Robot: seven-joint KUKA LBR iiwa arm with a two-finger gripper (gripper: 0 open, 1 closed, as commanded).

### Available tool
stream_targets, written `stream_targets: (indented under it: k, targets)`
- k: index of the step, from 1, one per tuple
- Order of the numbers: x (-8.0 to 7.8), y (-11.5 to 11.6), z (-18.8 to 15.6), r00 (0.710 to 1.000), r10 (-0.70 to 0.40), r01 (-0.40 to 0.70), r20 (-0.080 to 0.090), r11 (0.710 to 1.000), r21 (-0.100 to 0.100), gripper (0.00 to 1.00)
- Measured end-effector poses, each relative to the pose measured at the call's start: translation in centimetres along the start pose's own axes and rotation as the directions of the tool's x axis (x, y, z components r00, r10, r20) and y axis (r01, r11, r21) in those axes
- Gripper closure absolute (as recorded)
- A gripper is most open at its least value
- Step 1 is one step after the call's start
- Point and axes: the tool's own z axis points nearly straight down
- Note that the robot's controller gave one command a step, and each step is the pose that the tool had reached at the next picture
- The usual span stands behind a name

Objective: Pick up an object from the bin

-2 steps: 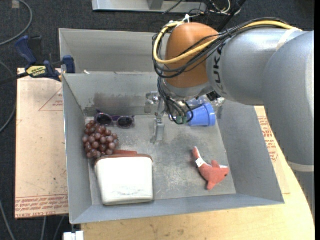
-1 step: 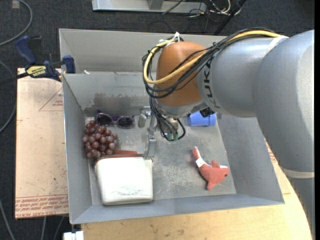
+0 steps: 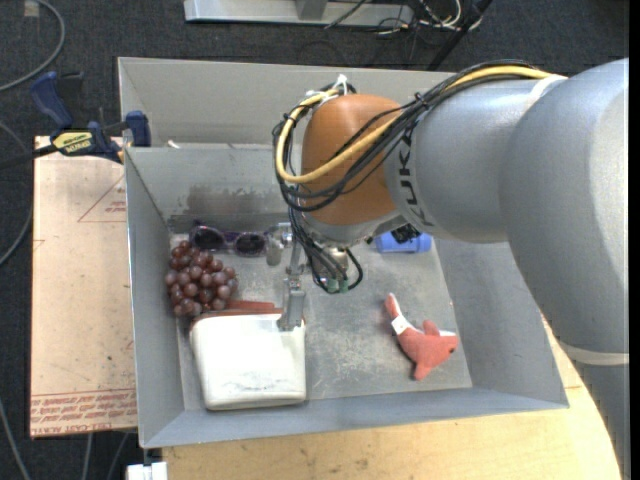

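Dark red grapes (image 3: 200,278) sit at 9 o'clock in the bin (image 3: 150,268). Purple sunglasses (image 3: 228,240) are at their 1 o'clock, right end hidden behind the arm (image 3: 500,158). A thin red-brown piece (image 3: 252,308) is wedged between the grapes and the white block (image 3: 248,363); can't ID it. The white block lies at the bin's 7 o'clock. The gripper (image 3: 292,313) is at the block's 1 o'clock corner, touching or just above. Can't tell how far open it is or whether it grips anything. A blue item (image 3: 408,240) at 2 o'clock is half hidden by the arm. The salmon toy (image 3: 425,343) at 4 o'clock is well apart.
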Motion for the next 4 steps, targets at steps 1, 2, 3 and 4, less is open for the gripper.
stream_targets:
  k: [1,2,3,4]
  targets:
    - [4.6,-0.4,3.8,0.998,0.054,-0.054,0.016,0.999,-0.002,1.00]
    - [4.6,-0.4,3.8,0.998,0.054,-0.054,0.016,0.999,-0.002,1.00]
    - [5.4,-0.2,0.5,0.999,0.048,-0.048,0.011,0.999,0.000,1.00]
    - [5.5,0.0,-4.6,1.000,0.015,-0.015,0.011,1.000,-0.001,1.00]
